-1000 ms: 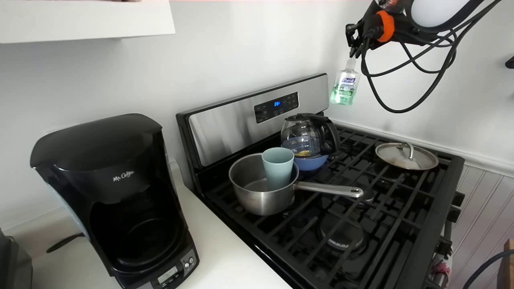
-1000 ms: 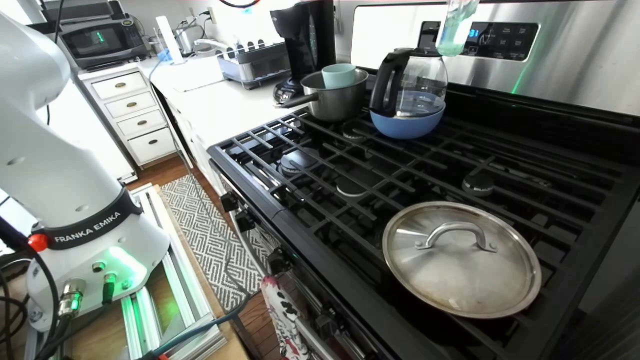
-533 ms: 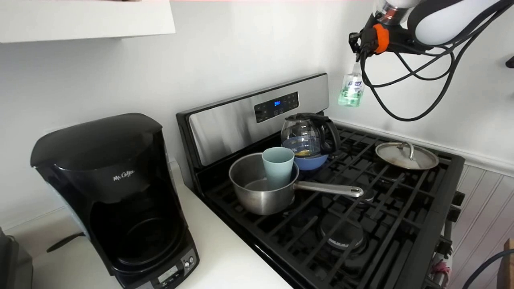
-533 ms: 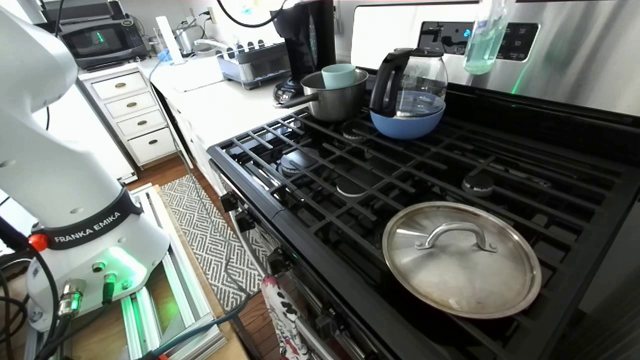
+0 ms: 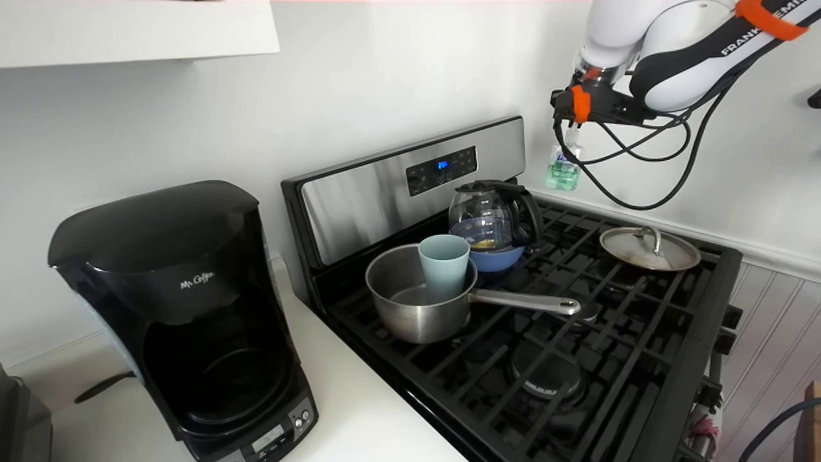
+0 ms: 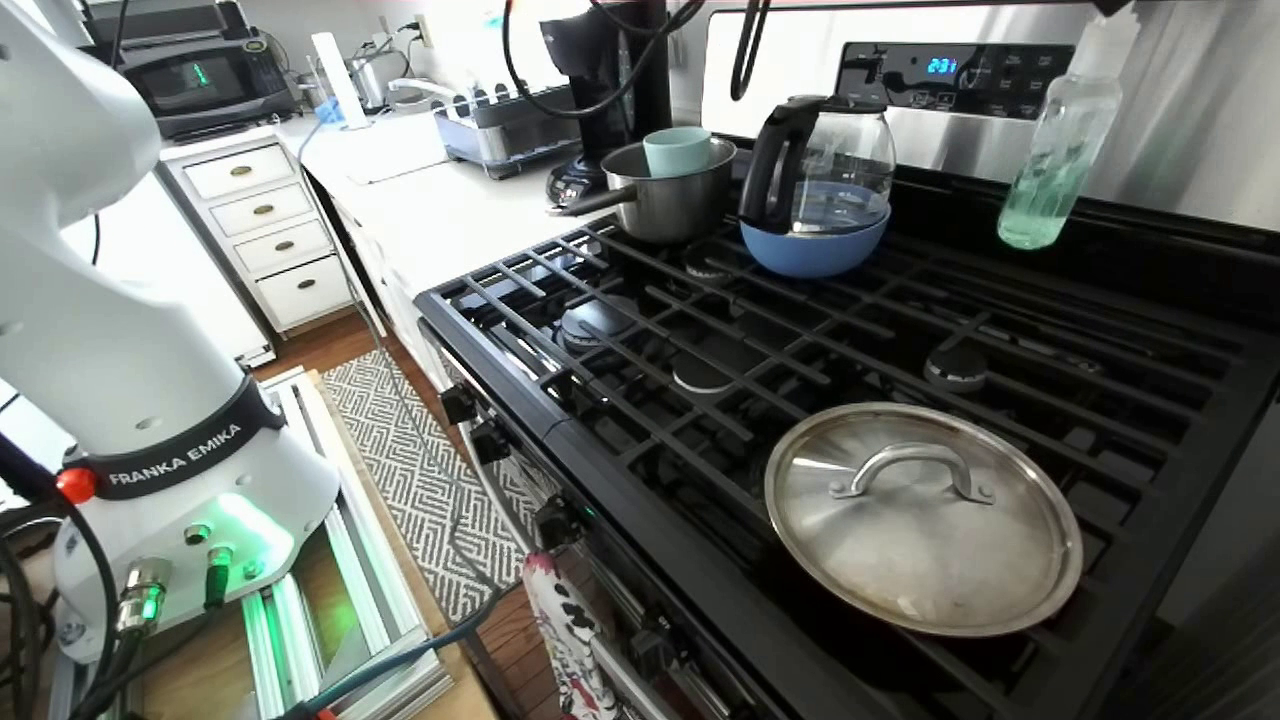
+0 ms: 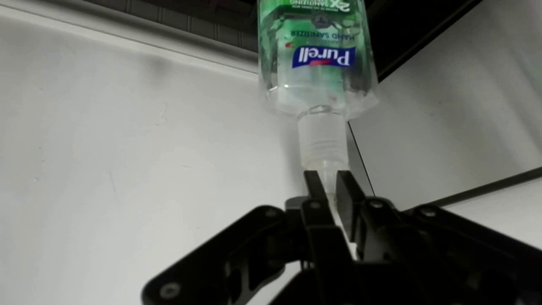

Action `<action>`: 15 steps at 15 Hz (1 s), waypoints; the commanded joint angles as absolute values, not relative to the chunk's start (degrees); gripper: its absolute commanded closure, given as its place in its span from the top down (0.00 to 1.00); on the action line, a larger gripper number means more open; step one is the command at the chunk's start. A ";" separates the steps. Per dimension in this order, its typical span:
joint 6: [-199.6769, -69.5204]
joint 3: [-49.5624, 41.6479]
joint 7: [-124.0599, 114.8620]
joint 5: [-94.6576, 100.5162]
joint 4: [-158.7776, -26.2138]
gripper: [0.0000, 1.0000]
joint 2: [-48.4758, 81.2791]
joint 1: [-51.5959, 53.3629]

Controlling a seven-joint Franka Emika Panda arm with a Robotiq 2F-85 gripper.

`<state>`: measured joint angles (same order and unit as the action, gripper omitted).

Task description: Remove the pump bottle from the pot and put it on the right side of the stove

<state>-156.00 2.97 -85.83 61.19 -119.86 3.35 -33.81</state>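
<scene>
Pinching gripper: bottle, by its pump
Bottle: aloft, roughly two o'clock from pot (in an exterior view)
Pot: cup inside

Glare whitens the counter in an exterior view, while the wrist view looks dim.

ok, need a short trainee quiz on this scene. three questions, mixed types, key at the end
1. True or false: the bottle hangs from the gripper, not touching the stove.
2. Which of these stands in the pot? A) the lid; B) the cup; C) the bottle.
3. Fill in: the bowl under the glass jug is ____ in color.

Key: 1. True. 2. B. 3. Blue.
</scene>
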 commanded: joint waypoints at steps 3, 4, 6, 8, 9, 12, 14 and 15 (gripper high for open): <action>-151.51 2.53 -97.45 66.50 -110.40 0.03 13.42 -32.48; -150.88 2.43 -98.79 67.11 -109.27 0.03 14.73 -32.25; -149.85 2.17 -100.39 67.78 -106.81 0.03 17.21 -31.89; -150.36 -5.13 -100.56 66.28 -105.03 0.03 19.20 -25.14; -150.44 -6.47 -101.17 66.55 -104.24 0.03 20.11 -24.00; -149.77 -11.81 -102.44 66.56 -102.13 0.03 22.55 -19.48; -149.25 -14.00 -102.51 66.19 -101.55 0.03 23.68 -17.74; -149.01 -14.84 -102.59 66.08 -101.35 0.03 24.06 -17.16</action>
